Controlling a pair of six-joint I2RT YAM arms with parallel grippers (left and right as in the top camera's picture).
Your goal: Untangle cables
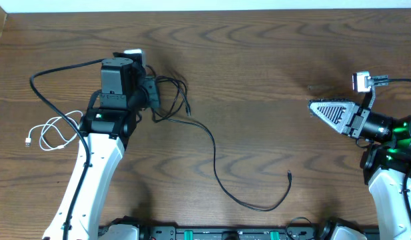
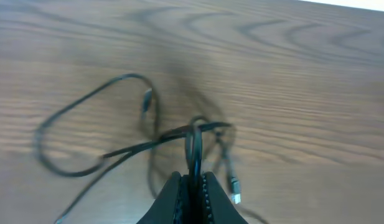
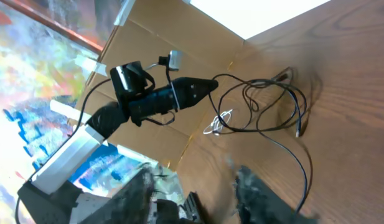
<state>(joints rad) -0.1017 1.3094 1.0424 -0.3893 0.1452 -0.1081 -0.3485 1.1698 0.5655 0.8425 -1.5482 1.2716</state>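
Black cables (image 1: 175,100) are bunched left of centre, well off the table (image 1: 258,40) edges; one strand is trailed across bare wood mid-table. White cable (image 1: 53,130) is laid apart, near the left edge. Left hand (image 2: 190,186) is clenched on a black loop, a grip shown by both wrist views. Right hand (image 1: 315,105) is parted, empty, over bare wood.

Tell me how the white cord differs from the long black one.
The white cord lies in small loose loops, untouched, beside the left arm; the black cord trails far across the table. The black cord is tangled at one end and pinched by the left gripper; the white one is free. Both are thin with small end plugs.
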